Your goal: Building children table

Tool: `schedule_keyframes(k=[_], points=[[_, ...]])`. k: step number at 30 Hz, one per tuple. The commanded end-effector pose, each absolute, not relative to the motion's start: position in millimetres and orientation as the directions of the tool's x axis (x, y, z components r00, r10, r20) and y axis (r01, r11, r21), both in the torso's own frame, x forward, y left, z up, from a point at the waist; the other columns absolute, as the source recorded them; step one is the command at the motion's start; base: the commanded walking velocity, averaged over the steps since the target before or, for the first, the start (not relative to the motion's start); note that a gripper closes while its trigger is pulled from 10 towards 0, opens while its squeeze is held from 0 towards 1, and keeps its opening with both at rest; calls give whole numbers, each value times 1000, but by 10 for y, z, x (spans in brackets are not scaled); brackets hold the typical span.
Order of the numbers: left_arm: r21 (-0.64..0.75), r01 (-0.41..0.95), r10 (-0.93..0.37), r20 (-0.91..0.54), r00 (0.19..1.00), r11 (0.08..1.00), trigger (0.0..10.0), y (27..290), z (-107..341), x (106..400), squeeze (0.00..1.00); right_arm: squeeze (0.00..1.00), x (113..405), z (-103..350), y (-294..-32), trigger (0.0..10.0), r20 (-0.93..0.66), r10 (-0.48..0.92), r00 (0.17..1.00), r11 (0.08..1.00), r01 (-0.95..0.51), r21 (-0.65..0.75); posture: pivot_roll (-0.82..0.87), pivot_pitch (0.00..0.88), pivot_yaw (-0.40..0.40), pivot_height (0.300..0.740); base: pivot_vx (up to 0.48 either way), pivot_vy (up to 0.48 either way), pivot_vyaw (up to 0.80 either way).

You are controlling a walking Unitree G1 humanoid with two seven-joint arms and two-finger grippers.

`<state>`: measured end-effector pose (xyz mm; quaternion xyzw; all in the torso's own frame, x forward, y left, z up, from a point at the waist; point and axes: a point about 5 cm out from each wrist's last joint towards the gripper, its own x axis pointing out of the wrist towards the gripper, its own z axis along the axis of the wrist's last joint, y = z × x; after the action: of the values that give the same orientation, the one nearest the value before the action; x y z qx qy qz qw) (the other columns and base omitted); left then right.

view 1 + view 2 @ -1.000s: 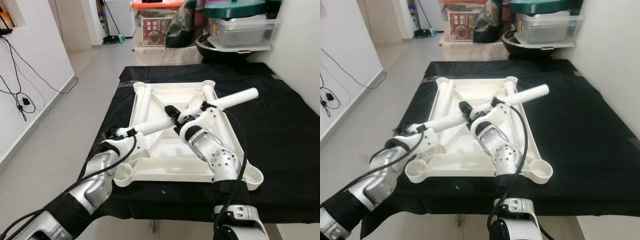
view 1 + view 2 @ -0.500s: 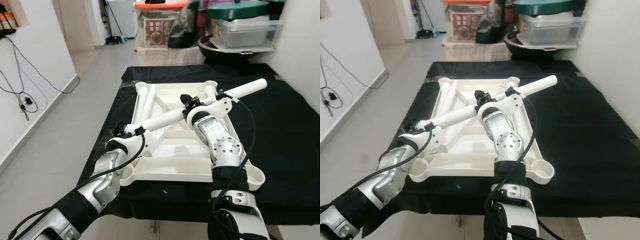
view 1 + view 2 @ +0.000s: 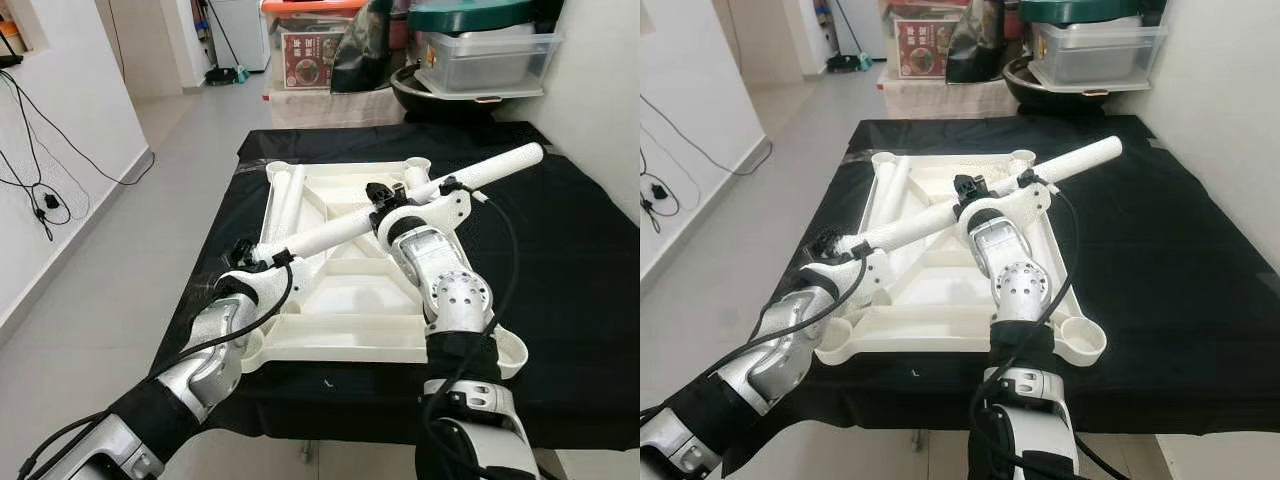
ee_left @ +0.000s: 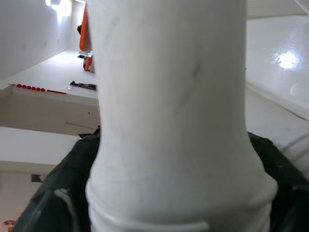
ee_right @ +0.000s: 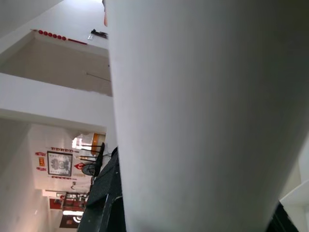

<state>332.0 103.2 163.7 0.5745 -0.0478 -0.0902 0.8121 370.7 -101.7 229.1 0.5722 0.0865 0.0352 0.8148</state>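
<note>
A white plastic tabletop [image 3: 345, 347] lies upside down on a black-covered table [image 3: 565, 270], with round leg sockets at its corners [image 3: 247, 345]. A long white table leg [image 3: 330, 231] is held slanted above it, running from near left to far right. My left gripper [image 3: 256, 254] is shut on its near end, by the tabletop's left rim. My right gripper [image 3: 383, 197] is shut on its middle, over the tabletop's centre. Both wrist views look at the leg from very close [image 4: 169, 121] [image 5: 193, 121]. Two more legs [image 3: 286, 195] lie inside the tabletop along its left side.
Plastic storage bins [image 3: 485, 60] and a dark bowl stand behind the table. A white wall runs close on the right. Grey floor [image 3: 130, 270] lies open to the left, with cables [image 3: 40, 200] hanging on the left wall.
Both grippers have carried the leg up and toward the far right; its far end now stands higher over the table's back right.
</note>
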Motion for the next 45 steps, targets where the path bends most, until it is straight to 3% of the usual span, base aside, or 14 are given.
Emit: schedule_keyframes(k=[1,5,9,12,13,21,34,36,39,40,41,42,44,45], points=[[945,131,-190,-75,979,301,10000,1102,1542,3297,1000,0,3613,2312,-507,0,-88,304,949,235,15,972,47,0,13,740,0,0,0],[943,109,-191,-50,980,314,10000,1108,1608,3296,1000,0,3641,2349,-562,0,-81,287,954,231,13,973,48,0,13,740,0,0,0],[933,41,-201,34,979,358,10000,1125,1835,3268,1000,0,3770,2475,-884,0,-54,202,978,235,5,972,57,0,7,740,0,0,0],[932,41,-204,36,978,359,10000,1130,1857,3258,1000,0,3801,2504,-965,0,-48,181,982,234,5,972,58,0,7,740,0,0,0],[937,31,-209,45,977,348,10000,1136,1894,3241,0,0,3834,2560,-1055,0,-35,153,988,226,-1,974,60,0,3,740,0,0,0],[953,-54,-215,122,969,299,10000,1195,2102,3226,0,0,3885,2667,-1207,0,-9,85,996,190,-8,982,67,0,0,740,0,0,0],[933,-46,-272,150,951,356,10000,1173,2179,3092,0,0,3984,2723,-1624,0,4,-71,997,213,12,977,76,0,1,740,0,0,0],[902,-106,-244,224,944,419,10000,1222,2251,3053,0,0,4011,2848,-2025,0,50,-195,980,310,13,951,84,0,-7,740,0,0,0],[890,-123,-226,243,943,439,10000,1252,2271,3045,0,0,4007,2894,-2183,0,66,-243,968,345,22,939,84,0,-7,740,0,0,0],[881,-127,-205,242,948,455,10000,1294,2260,3037,184,0,3992,2944,-2331,0,84,-289,954,375,32,926,84,0,-6,740,0,0,0],[881,-127,-205,242,948,455,10000,1294,2260,3037,184,0,3992,2944,-2331,0,84,-289,954,375,32,926,84,0,-6,740,0,0,0],[863,-111,-182,227,957,492,10000,1349,2231,3021,1000,0,3970,3009,-2462,0,103,-329,939,388,35,921,79,0,-1,740,0,0,0],[828,-102,-149,217,965,552,10000,1414,2207,3001,1000,0,3942,3095,-2567,0,134,-355,925,411,26,911,75,0,0,740,0,0,0],[700,-72,-92,194,977,710,10000,1520,2171,2965,1000,0,3924,3298,-2557,0,238,-295,926,555,-37,831,73,0,1,740,0,0,0]])
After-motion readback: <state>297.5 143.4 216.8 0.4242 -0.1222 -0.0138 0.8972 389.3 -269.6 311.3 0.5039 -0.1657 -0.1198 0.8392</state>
